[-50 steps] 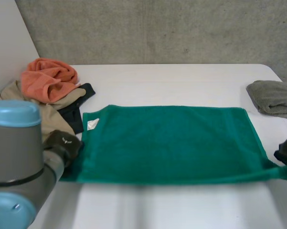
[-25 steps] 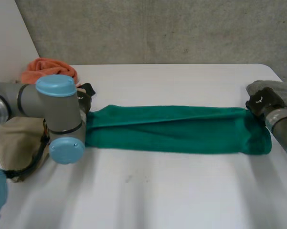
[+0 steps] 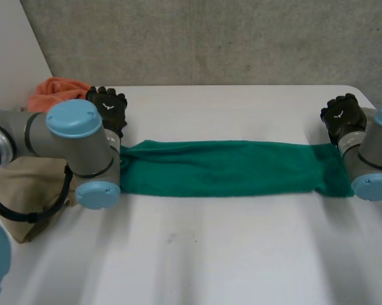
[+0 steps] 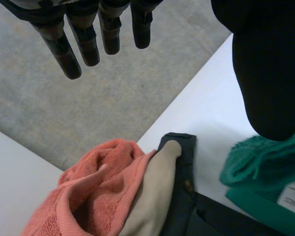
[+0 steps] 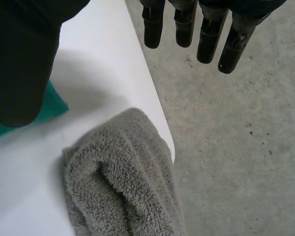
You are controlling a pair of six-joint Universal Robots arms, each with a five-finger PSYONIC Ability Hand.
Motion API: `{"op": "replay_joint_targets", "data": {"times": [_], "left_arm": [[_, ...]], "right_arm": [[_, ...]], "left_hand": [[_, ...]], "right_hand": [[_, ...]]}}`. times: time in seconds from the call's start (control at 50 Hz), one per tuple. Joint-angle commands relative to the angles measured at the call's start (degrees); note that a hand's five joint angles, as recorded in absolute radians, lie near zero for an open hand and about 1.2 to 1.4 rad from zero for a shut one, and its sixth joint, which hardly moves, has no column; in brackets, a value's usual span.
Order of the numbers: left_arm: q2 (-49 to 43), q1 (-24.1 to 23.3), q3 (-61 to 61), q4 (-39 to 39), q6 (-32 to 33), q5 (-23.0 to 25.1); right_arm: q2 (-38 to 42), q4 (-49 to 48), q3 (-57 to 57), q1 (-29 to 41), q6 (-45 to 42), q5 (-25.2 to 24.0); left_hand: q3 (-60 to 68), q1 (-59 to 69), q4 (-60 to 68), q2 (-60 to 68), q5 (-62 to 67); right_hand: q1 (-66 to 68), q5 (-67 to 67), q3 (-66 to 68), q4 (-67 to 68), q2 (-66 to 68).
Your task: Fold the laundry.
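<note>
Head view first, operator: what has changed on the green towel (image 3: pixel 222 168)?

Operator: A second ago it lay opened flat, and I had both hands at its near corners. Its near edge has since been carried over onto its far edge. It now lies as a long doubled strip across the table (image 3: pixel 229 260).

Desk: State of the hands?

Operator: Both released. The left hand (image 3: pixel 108 109) is raised just beyond the towel's left end, and the right hand (image 3: pixel 342 115) just beyond its right end. In each wrist view the fingers are straight and hold nothing.

Desk: Anything near the towel?

Operator: An orange towel (image 4: pixel 88 196) and a beige garment (image 3: pixel 25 190) lie off its left end. A grey towel (image 5: pixel 118 182) lies off its right end, apart from it.

Desk: Finding?

Operator: The first fold looks complete, with the edges roughly matched. I judge that a fold across the towel's length comes next.
</note>
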Motion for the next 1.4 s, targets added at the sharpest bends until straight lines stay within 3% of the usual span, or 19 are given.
{"op": "replay_joint_targets", "data": {"times": [0.02,0.18,0.54,0.66,0.82,0.94,1.1,1.18,1.22,1.24,1.4], "left_arm": [[6.0,0.6,-9.4,-1.8,0.0,8.0],[4.5,2.7,-9.7,-1.5,0.5,13.3],[-11.0,5.6,12.1,4.6,4.7,12.5],[-6.6,5.2,5.6,4.3,4.4,12.6],[2.8,4.1,-9.3,4.7,3.9,12.8],[8.4,3.3,-16.2,4.7,2.9,12.8],[10.0,3.3,-18.8,4.8,0.2,12.9],[10.2,3.5,-19.4,4.8,0.2,12.9],[10.3,3.6,-19.8,4.8,0.2,12.9],[10.4,3.6,-19.9,4.8,0.2,12.9],[13.0,3.6,-21.3,4.8,0.2,12.8]], "right_arm": [[-5.8,4.0,5.1,-0.5,6.2,-6.1],[-7.0,8.4,6.6,-0.5,7.6,-7.9],[-12.0,8.9,12.2,-0.5,8.0,-8.3],[-16.1,12.1,15.3,-1.7,10.0,-8.6],[-17.2,24.1,16.1,-6.2,16.9,-11.9],[-14.9,24.3,16.2,-7.6,19.8,-13.4],[-9.6,19.0,15.2,-7.8,20.0,-13.2],[-7.8,17.9,14.8,-7.8,19.5,-13.0],[-7.7,17.7,14.4,-7.9,19.2,-12.6],[-7.9,17.7,14.4,-7.9,19.2,-12.4],[-15.1,16.3,16.7,-12.9,17.9,-11.1]], "left_hand": [[-2.0,-0.8,-1.6,-1.6,-2.8],[-2.0,-0.8,-1.6,-1.6,-2.8],[1.4,2.6,1.8,1.8,0.6],[1.0,2.2,1.5,1.5,0.3],[0.0,1.2,0.5,0.5,-0.7],[0.0,1.2,0.5,0.5,-0.7],[0.0,1.2,0.5,0.5,-0.7],[0.0,1.2,0.5,0.5,-0.7],[0.0,1.2,0.5,0.5,-0.7],[0.0,1.2,0.5,0.5,-0.7],[-0.2,1.1,0.3,0.3,-0.9]], "right_hand": [[-1.5,-3.8,-2.1,-3.3,-2.4],[-1.5,-3.8,-2.1,-3.3,-2.4],[-1.5,-3.8,-2.1,-3.3,-2.4],[-1.5,-3.8,-2.1,-3.3,-2.4],[5.5,3.1,4.9,3.6,4.6],[8.4,6.0,7.7,6.5,7.5],[18.3,15.9,17.6,16.4,17.4],[32.7,30.4,32.1,30.9,31.8],[63.2,60.9,62.6,61.4,62.3],[68.5,66.1,67.8,66.6,67.6],[68.5,66.2,67.9,66.7,67.6]]}}
